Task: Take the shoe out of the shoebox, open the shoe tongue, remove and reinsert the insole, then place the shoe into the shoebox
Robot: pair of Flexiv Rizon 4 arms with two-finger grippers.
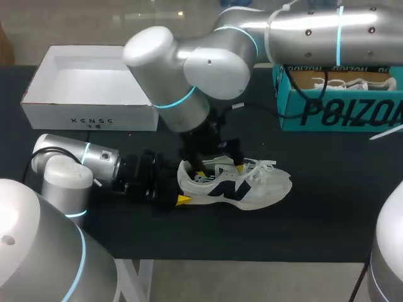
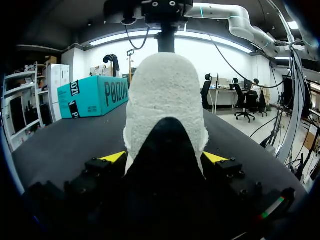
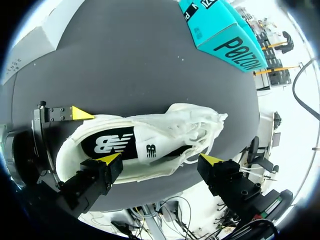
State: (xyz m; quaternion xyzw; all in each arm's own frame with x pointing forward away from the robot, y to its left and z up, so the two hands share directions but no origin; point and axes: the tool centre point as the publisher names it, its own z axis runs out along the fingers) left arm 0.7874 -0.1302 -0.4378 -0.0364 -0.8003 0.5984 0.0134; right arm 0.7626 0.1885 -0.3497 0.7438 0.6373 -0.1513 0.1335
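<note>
A white shoe point(image 1: 242, 185) with a dark side logo lies on its sole mid-table, toe to the right and laces loose. My left gripper point(image 1: 178, 190) reaches in low from the left and is shut on the heel point(image 2: 165, 95), one yellow tip pressed to each side. My right gripper point(image 1: 219, 168) hangs open just above the shoe's collar. In the right wrist view the shoe point(image 3: 160, 140) and its dark insole point(image 3: 112, 142) lie ahead of the right gripper point(image 3: 161, 159). One left fingertip point(image 3: 80, 113) touches the shoe's far side.
An open, empty white box point(image 1: 88, 94) stands at the back left. A teal shoebox point(image 1: 340, 100) at the back right holds another white shoe point(image 1: 352, 82). The black table's front edge point(image 1: 252, 259) runs just below the shoe.
</note>
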